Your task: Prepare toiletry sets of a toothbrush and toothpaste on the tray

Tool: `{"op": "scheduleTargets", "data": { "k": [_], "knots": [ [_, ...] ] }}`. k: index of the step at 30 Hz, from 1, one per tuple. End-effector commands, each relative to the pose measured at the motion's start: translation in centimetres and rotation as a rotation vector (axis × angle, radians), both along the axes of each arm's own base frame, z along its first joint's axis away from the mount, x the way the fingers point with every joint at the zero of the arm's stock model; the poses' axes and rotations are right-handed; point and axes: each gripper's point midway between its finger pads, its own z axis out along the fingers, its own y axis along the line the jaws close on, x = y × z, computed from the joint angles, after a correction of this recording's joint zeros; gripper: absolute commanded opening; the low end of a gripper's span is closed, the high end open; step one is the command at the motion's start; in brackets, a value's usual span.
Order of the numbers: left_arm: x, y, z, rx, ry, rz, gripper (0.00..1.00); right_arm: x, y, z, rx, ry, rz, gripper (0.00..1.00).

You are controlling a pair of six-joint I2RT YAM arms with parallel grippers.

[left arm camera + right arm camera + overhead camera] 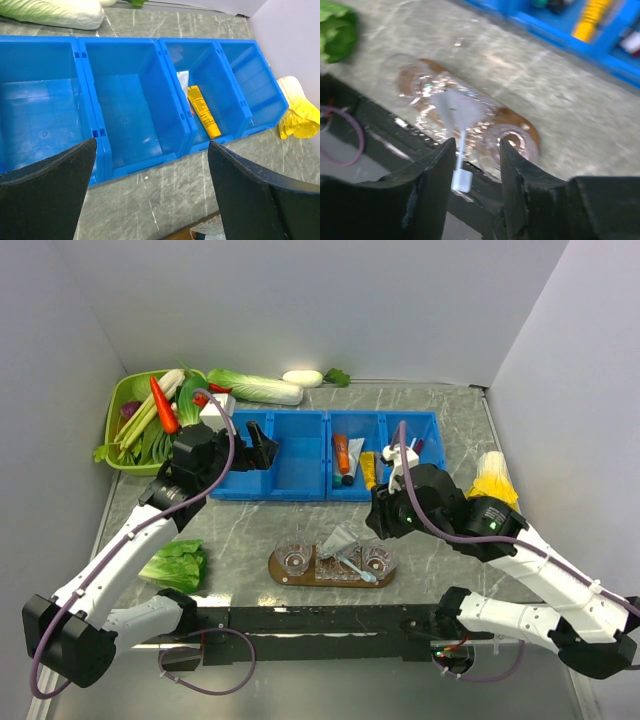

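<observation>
The brown wooden tray (281,574) lies near the front edge and carries two clear cups (296,560). A silvery toothpaste tube (340,537) and a toothbrush (357,570) lie across its middle. In the right wrist view the tray (532,131), tube (454,107) and the brush's white head (461,178) show blurred. My right gripper (381,517) is open and empty, high above the tray's right end (476,150). My left gripper (263,446) is open and empty over the blue bins (152,145). A white tube (356,454) lies in the third bin.
Four blue bins (300,487) stand in a row behind the tray; one holds an orange tube (342,452) and a yellow tube (204,111). A green basket (124,392) of vegetables is at back left. A lettuce (175,565) lies front left, a yellow object (493,480) at right.
</observation>
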Motion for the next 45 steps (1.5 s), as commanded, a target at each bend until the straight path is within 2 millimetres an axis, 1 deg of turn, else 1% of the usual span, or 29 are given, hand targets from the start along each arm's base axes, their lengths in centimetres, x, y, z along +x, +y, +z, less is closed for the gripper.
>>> {"op": "scheduleTargets", "data": {
  "k": [1,3,4,5,6,7,9,10,13,14,16,18,19,21,22,23,24,25,27,28,30,31,33,34,36,37,39,43,45],
  "knots": [
    [0.1,-0.4,1.6,-0.019,-0.058,-0.031,0.97,0.8,1.4,0.8,0.051,-0.046,0.040,0.46],
    [0.0,-0.5,1.7,-0.023,-0.059,-0.037,0.97,2.2,-0.1,0.5,0.004,-0.073,-0.033,0.47],
    [0.0,-0.6,1.8,-0.027,-0.064,-0.039,0.97,3.1,-0.5,0.5,-0.002,-0.084,-0.061,0.49],
    [-0.1,-0.6,1.9,-0.028,-0.065,-0.042,0.97,3.5,-0.7,-0.2,-0.005,-0.073,-0.060,0.49],
    [-0.1,-0.6,1.7,-0.027,-0.062,-0.044,0.97,4.6,-0.6,0.2,0.034,-0.090,-0.076,0.49],
    [0.0,-0.6,1.7,-0.025,-0.060,-0.040,0.97,5.9,-1.4,0.3,0.057,-0.090,-0.115,0.49],
    [0.0,-0.5,1.5,-0.018,-0.056,-0.036,0.97,7.2,-1.6,0.1,0.080,-0.089,-0.110,0.49],
    [0.1,-0.3,1.4,-0.014,-0.057,-0.028,0.97,8.7,-2.8,0.4,0.087,-0.107,-0.166,0.49],
    [0.2,0.0,1.5,-0.006,-0.064,-0.012,0.97,11.6,-3.8,0.1,0.109,-0.103,-0.195,0.49],
    [0.2,0.1,1.5,-0.004,-0.068,-0.009,0.97,13.1,-5.2,-0.9,0.104,-0.079,-0.245,0.48],
    [0.2,0.2,1.4,0.001,-0.067,-0.002,0.97,14.7,-6.5,-1.7,0.110,-0.060,-0.291,0.47],
    [0.3,0.3,1.2,0.010,-0.066,0.003,0.97,17.0,-9.0,-3.4,0.048,-0.036,-0.397,0.45],
    [0.4,0.4,1.0,0.015,-0.062,0.007,0.97,17.9,-9.6,-4.8,0.016,-0.003,-0.425,0.45],
    [0.6,0.5,0.8,0.025,-0.060,0.014,0.97,19.1,-10.8,-5.7,-0.030,0.009,-0.476,0.43],
    [0.6,0.5,0.6,0.027,-0.056,0.014,0.97,19.9,-11.4,-7.3,-0.065,0.046,-0.496,0.43],
    [0.6,0.5,0.5,0.030,-0.056,0.013,0.97,20.6,-12.1,-7.4,-0.092,0.042,-0.522,0.42],
    [0.6,0.5,0.4,0.033,-0.053,0.013,0.97,21.1,-12.5,-8.0,-0.104,0.057,-0.536,0.41],
    [0.7,0.5,0.4,0.035,-0.053,0.014,0.97,21.6,-12.7,-9.6,-0.128,0.098,-0.542,0.41],
    [0.7,0.5,0.2,0.042,-0.049,0.013,0.97,22.6,-12.9,-10.0,-0.145,0.105,-0.546,0.40],
    [0.7,0.5,0.1,0.044,-0.048,0.011,0.97,23.0,-13.3,-11.1,-0.171,0.125,-0.555,0.40],
    [0.7,0.5,0.2,0.042,-0.051,0.011,0.97,23.9,-13.5,-11.3,-0.175,0.125,-0.556,0.40],
    [0.7,0.5,0.2,0.042,-0.053,0.011,0.97,24.3,-13.8,-11.9,-0.183,0.135,-0.552,0.41],
    [0.8,0.4,0.0,0.041,-0.047,0.012,0.97,24.8,-13.7,-12.5,-0.176,0.145,-0.523,0.42],
    [0.9,0.4,-0.3,0.044,-0.040,0.011,0.97,25.2,-13.7,-13.4,-0.192,0.158,-0.499,0.42],
    [1.0,0.4,-0.3,0.048,-0.037,0.011,0.97,25.5,-13.7,-14.0,-0.203,0.172,-0.476,0.43],
    [1.0,0.3,-0.5,0.051,-0.033,0.010,0.97,25.7,-14.1,-14.9,-0.221,0.190,-0.469,0.43],
    [1.1,0.3,-0.5,0.053,-0.032,0.010,0.97,25.9,-13.5,-15.6,-0.198,0.209,-0.428,0.44],
    [1.1,0.3,-0.8,0.056,-0.027,0.010,0.97,26.5,-13.6,-17.7,-0.208,0.256,-0.394,0.44],
    [1.1,0.3,-0.7,0.056,-0.027,0.010,0.97,26.7,-13.5,-18.2,-0.212,0.265,-0.382,0.44]
  ]
}}
